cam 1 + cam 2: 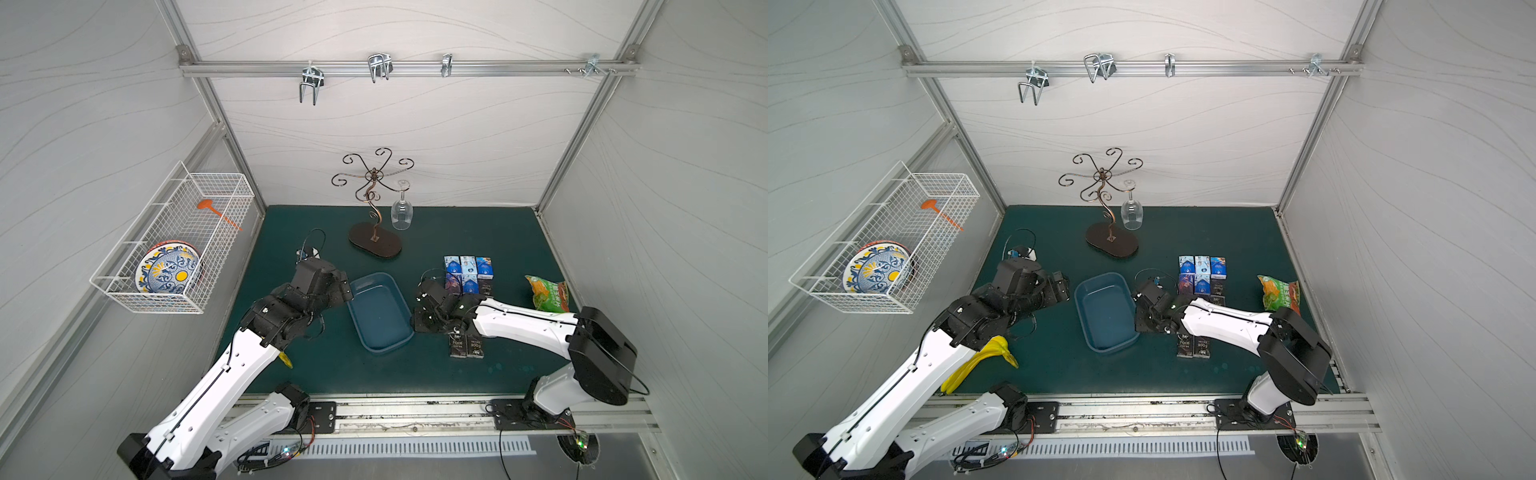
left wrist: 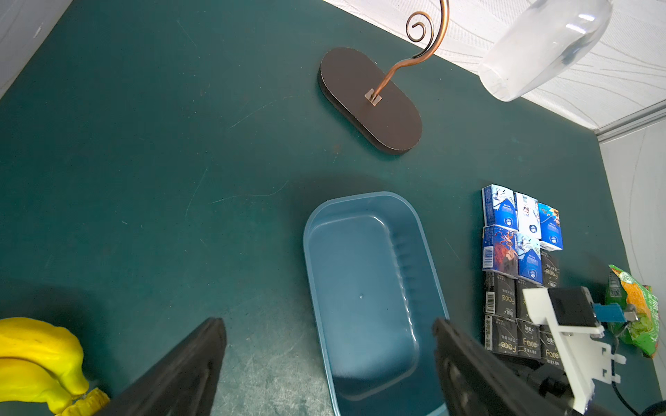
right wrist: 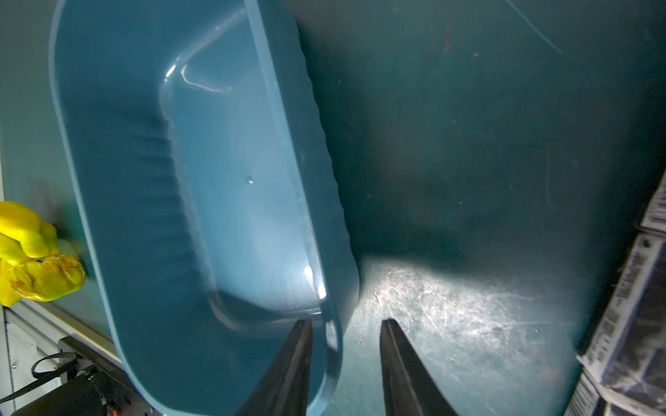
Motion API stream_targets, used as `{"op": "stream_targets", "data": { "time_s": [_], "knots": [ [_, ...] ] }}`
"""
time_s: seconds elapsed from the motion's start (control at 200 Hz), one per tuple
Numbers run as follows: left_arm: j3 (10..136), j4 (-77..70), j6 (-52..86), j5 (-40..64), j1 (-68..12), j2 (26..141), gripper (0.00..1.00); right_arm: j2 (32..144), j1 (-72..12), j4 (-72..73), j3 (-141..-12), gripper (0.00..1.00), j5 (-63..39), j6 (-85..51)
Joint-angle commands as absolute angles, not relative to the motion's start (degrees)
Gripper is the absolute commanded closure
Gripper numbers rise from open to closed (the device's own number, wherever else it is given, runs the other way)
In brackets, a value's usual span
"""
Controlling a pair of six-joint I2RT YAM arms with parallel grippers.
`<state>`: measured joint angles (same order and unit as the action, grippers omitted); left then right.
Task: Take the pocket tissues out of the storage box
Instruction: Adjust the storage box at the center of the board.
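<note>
The blue storage box [image 1: 380, 316] [image 1: 1106, 311] lies on the green mat with nothing inside it [image 2: 360, 288] [image 3: 216, 162]. The pocket tissues [image 1: 467, 272] [image 1: 1202, 272] [image 2: 519, 252] lie in rows on the mat to its right, blue and white packs at the back, black ones [image 1: 466, 347] nearer the front. My right gripper [image 1: 415, 322] [image 3: 346, 322] straddles the box's right rim, one finger inside and one outside, with mat showing between the wall and the outer finger. My left gripper [image 1: 347, 291] [image 2: 328, 322] hangs wide open over the box's left side.
A copper glass stand [image 1: 376, 245] with a hanging wine glass [image 1: 402, 212] stands behind the box. A green-orange snack bag [image 1: 546, 295] lies right of the packs. Yellow bananas [image 1: 984, 361] lie under the left arm. A wire basket [image 1: 174, 245] hangs on the left wall.
</note>
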<state>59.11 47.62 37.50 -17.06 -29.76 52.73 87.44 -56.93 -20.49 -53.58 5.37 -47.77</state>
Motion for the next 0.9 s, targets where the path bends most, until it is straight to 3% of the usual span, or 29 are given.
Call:
{"op": "stream_targets", "data": {
  "time_s": [0.0, 0.18, 0.38, 0.725, 0.896],
  "knots": [
    [61.17, 45.79, 37.0, -17.24, -29.56, 53.17, 0.06, 85.86, -56.97, -23.31, -55.11, 0.63, 5.82, -46.07],
    [61.08, 45.69, 37.18, -16.94, -29.56, 53.07, 0.06, 89.19, -57.39, -21.88, -54.92, 0.67, 3.88, -46.02],
    [61.01, 46.4, 36.86, -17.74, -29.55, 52.3, 0.06, 91.72, -57.36, -23.11, -57.13, 0.78, 4.33, -41.7],
    [61.06, 46.23, 37.08, -17.4, -29.55, 52.9, 0.06, 96.53, -56.65, -28.83, -63.4, 0.85, 8.43, -19.31],
    [61.26, 46.48, 36.87, -17.64, -29.56, 53.09, 0.07, 100.86, -53.58, -29.44, -65.73, 0.91, 5.03, -13.39]
  ]
}}
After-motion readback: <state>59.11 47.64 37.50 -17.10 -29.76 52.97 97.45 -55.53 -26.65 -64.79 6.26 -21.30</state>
